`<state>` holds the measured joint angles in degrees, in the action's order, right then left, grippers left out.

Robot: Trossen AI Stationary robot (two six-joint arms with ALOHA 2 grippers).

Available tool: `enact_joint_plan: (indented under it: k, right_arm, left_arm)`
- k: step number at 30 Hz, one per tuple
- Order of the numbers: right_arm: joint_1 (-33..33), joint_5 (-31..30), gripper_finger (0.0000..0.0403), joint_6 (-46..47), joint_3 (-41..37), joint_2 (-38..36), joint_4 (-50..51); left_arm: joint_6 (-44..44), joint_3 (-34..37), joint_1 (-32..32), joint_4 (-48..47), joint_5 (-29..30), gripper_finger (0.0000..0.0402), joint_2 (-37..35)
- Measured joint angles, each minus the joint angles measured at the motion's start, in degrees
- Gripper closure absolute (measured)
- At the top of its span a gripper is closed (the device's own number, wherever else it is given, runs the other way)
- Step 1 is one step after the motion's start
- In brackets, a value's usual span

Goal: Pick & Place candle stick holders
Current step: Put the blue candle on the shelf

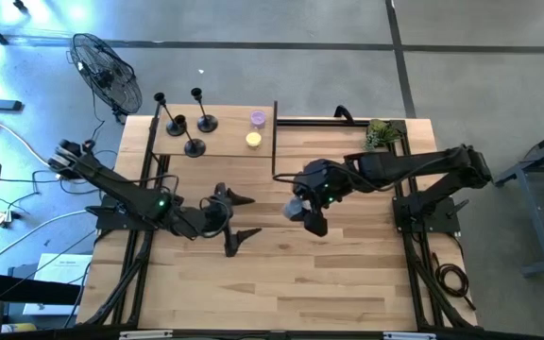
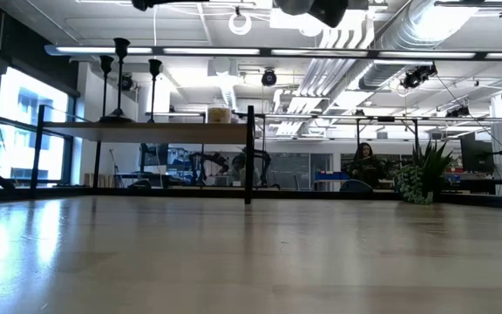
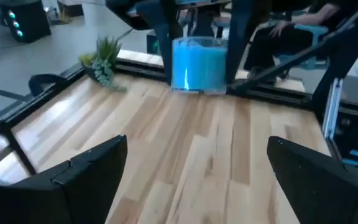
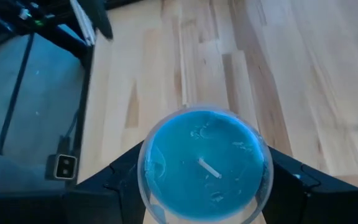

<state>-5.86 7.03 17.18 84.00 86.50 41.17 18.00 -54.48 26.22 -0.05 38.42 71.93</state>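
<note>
- Right wrist view: the right gripper (image 4: 202, 186) is clamped on a blue candle jar (image 4: 204, 163), wick up; we judge it is held level and clear of the table (image 4: 185, 68) so it can travel without tipping.
- High view: the left gripper (image 1: 241, 219) faces it with fingers wide apart, holding nothing.
- Three candle stick holders (image 1: 189, 123) stand upright on the raised shelf (image 1: 229, 144), well beyond both grippers, untouched.
- Both arms reach inward, elbows out.
</note>
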Motion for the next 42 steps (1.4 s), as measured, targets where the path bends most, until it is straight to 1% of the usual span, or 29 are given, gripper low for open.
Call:
enact_joint_plan:
  k: [4,7,9,13,15,16,18,21,23,26,28,34,36,39,42]
  right_arm:
    - [-1.0,-1.1,0.0182,-0.7,1.7,0.0,0.2]
    - [-1.5,-1.2,0.0182,-0.7,2.4,0.0,0.1]
    - [-1.9,-2.1,0.0182,-0.7,2.5,0.0,0.2]
    - [-2.4,-2.9,0.0182,-0.7,2.5,0.0,0.2]
    - [-2.5,-3.0,0.0182,-0.7,2.5,0.0,0.2]
    - [-2.5,-3.0,0.0182,-0.7,2.5,0.0,0.2]
    - [-2.5,-3.0,0.0182,-0.7,2.5,0.0,0.2]
    - [-2.6,-3.0,0.0182,-0.7,2.5,0.0,0.2]
    - [-2.8,-3.0,0.0182,-0.7,2.5,0.0,0.2]
    - [-2.8,-2.7,0.0182,-0.7,2.5,0.0,0.2]
    - [-2.8,-2.7,0.0182,-0.7,2.5,0.0,0.1]
    - [-2.8,-2.6,0.0182,-0.8,2.5,0.0,-0.2]
    - [-2.8,-2.6,0.0182,-1.1,2.5,0.0,-0.3]
    - [-2.8,-2.3,0.0182,-1.1,2.5,0.0,-0.2]
    - [-2.8,-1.9,0.0182,-1.1,2.5,0.0,0.0]
  left_arm:
    - [0.5,0.0,-0.1,2.8,-0.3,0.0021,0.1]
    - [4.3,0.0,-1.2,3.9,-2.6,0.0022,0.1]
    - [8.2,0.0,-2.5,5.1,-5.7,0.0022,-0.3]
    - [12.7,0.0,-5.7,9.6,-17.3,0.0022,-0.4]
    - [13.7,0.0,-6.7,11.3,-20.5,0.0022,-0.3]
    - [14.0,0.0,-7.0,11.5,-21.1,0.0022,-0.4]
    - [14.0,0.0,-7.2,10.8,-20.8,0.0022,-0.4]
    - [13.6,0.0,-7.2,10.4,-18.1,0.0022,-0.4]
    - [11.7,0.0,-7.6,10.5,-16.5,0.0022,-0.4]
    - [8.1,0.0,-8.2,10.2,-16.5,0.0022,-0.4]
    - [6.0,-1.1,-8.7,8.1,-17.1,0.0022,-0.4]
    - [1.4,-7.9,-10.3,-2.1,-19.2,0.0022,3.3]
    - [-2.6,-11.2,-10.3,-3.9,-19.6,0.0022,5.1]
    - [-9.6,-16.3,-9.5,-9.5,-19.6,0.0022,7.9]
    - [-15.2,-21.6,-8.5,-16.4,-17.8,0.0022,10.2]
